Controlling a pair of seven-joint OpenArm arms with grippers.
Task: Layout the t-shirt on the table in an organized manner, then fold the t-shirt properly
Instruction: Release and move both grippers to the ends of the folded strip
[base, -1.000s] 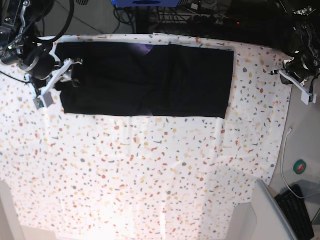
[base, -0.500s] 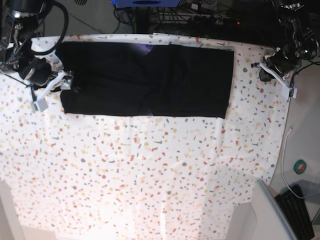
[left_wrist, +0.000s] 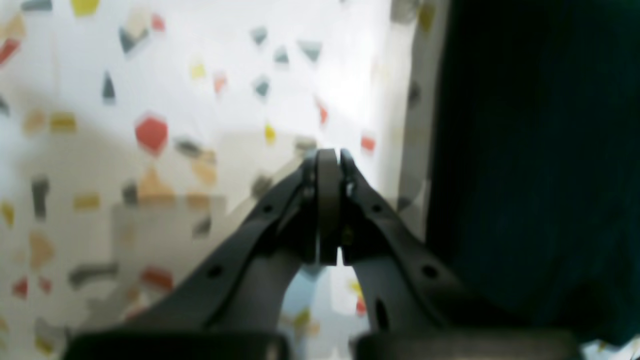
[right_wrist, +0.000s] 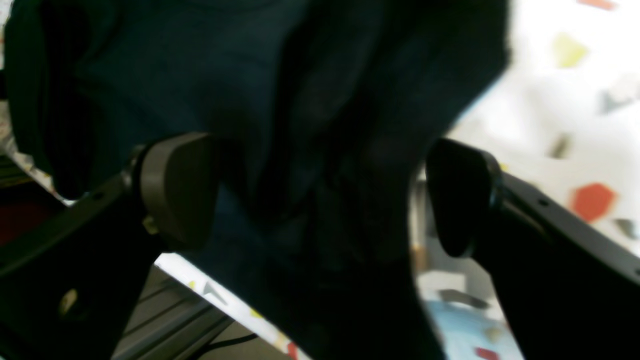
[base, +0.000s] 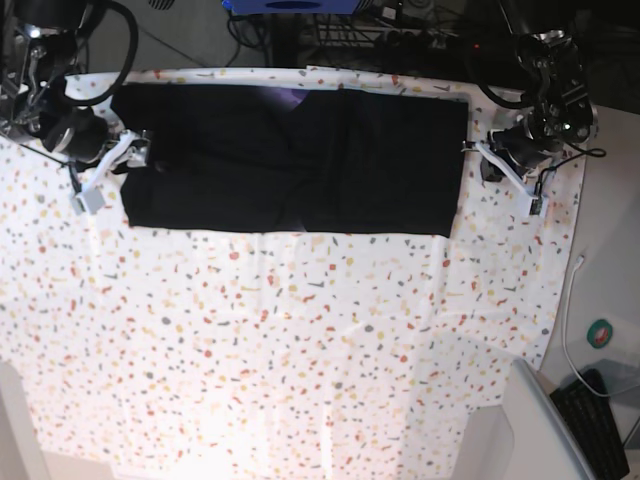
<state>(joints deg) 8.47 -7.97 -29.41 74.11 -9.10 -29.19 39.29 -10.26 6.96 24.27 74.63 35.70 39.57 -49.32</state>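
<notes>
The black t-shirt (base: 290, 160) lies as a long flat rectangle across the far part of the speckled table (base: 300, 340), with a small patch of purple print (base: 287, 97) showing at its far edge. My right gripper (base: 135, 148) is at the shirt's left end. In the right wrist view it (right_wrist: 317, 195) stands wide open, its pads (right_wrist: 175, 190) on either side of bunched black cloth (right_wrist: 310, 125). My left gripper (base: 478, 150) is just off the shirt's right edge. In the left wrist view it (left_wrist: 328, 155) is shut and empty over the table cloth, with the shirt edge (left_wrist: 525, 175) beside it.
The table's right edge (base: 575, 240) runs close behind the left arm. Beyond it lie a white cable (base: 566, 320), a green round object (base: 601, 333) and a keyboard (base: 592, 420). Dark equipment and cables (base: 400, 30) crowd the far side.
My left arm has swung in from the table's right edge to the shirt's right edge, still shut. My right gripper has shifted slightly at the shirt's left end, staying open.
</notes>
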